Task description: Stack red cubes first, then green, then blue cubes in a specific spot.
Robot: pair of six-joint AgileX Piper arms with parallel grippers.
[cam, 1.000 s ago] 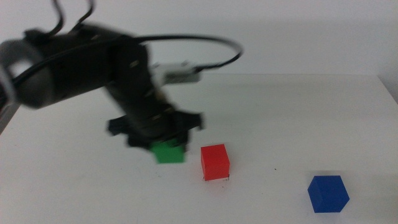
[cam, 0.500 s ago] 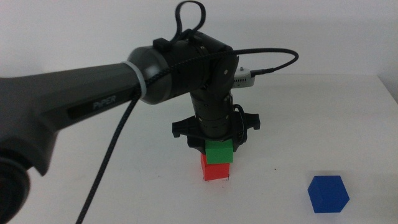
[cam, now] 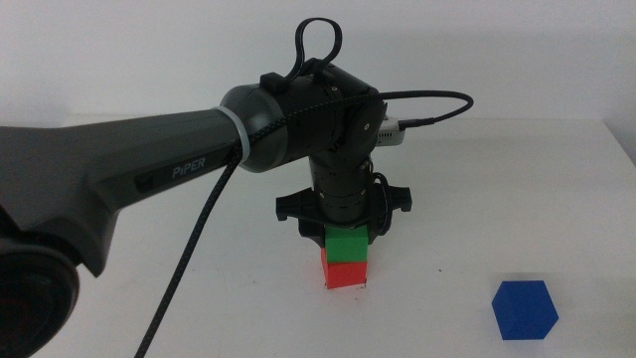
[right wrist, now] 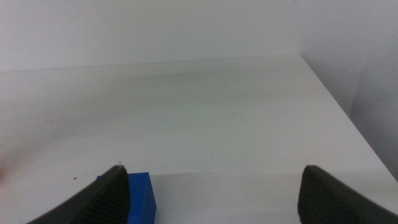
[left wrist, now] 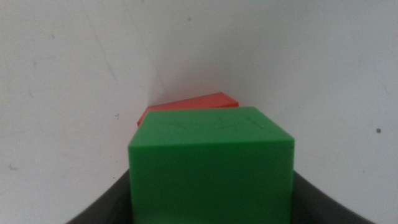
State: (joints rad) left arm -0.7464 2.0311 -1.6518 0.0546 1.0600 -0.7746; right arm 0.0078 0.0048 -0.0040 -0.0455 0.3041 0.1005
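The left tool [cam: 348,231] reaches in over the middle of the white table [cam: 149,259] and has its jaws closed on the green cube [cam: 349,245], which sits right on top of the red cube [cam: 343,275], looks like touching but hard to be sure. The blue cube [cam: 524,309] is well apart near the front right. The right tool [right wrist: 211,186] waits wide open, holding nothing, raised and well back from that blue cube.
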